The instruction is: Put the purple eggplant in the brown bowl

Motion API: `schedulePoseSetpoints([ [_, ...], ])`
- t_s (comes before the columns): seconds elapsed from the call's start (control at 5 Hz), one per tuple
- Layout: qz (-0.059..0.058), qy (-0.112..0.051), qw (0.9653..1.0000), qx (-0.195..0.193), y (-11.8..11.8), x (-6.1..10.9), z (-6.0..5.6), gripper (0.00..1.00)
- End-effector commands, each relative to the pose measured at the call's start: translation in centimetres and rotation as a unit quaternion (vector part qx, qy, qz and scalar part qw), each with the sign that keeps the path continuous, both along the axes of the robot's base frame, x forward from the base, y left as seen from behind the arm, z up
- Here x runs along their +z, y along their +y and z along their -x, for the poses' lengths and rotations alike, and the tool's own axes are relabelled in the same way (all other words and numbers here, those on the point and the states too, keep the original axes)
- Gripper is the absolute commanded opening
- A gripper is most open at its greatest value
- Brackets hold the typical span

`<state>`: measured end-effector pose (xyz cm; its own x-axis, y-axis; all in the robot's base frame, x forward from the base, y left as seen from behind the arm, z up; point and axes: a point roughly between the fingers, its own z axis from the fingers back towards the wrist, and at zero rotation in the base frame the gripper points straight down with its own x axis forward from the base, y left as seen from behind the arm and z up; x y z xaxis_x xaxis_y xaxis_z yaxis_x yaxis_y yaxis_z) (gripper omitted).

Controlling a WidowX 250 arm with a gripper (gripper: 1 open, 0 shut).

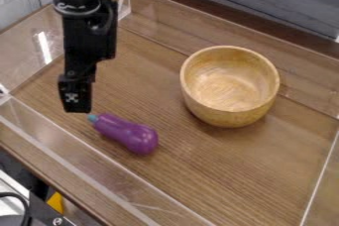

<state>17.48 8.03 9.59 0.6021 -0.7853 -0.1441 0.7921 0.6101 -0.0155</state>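
On wood, glossy purple eggplant (127, 134) (teal cap)

Purple eggplant (126, 134) flat beside empty brown bowl (231, 85)

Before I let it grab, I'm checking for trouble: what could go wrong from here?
The open pincer hangs by the eggplant's stem end, off its middle, so closing there may pinch only the tip and let the glossy body slip. The clear wall stands close, so the pincer could hit it. The bowl sits well to the right, so a weak grip may drop it.
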Motion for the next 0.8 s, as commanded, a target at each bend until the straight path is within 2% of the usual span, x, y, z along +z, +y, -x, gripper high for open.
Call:
schedulePoseSetpoints([
  [0.0,-0.007,-0.009,0.9996,-0.027,0.2,-0.7,-0.2,1.00],
  [0.2,-0.011,-0.010,0.9957,-0.092,0.3,-0.7,-0.3,1.00],
  [0.4,-0.011,-0.013,0.9901,-0.139,0.4,-0.7,-0.3,1.00],
  [0.6,-0.013,-0.016,0.9864,-0.163,1.2,-1.1,-0.3,1.00],
])
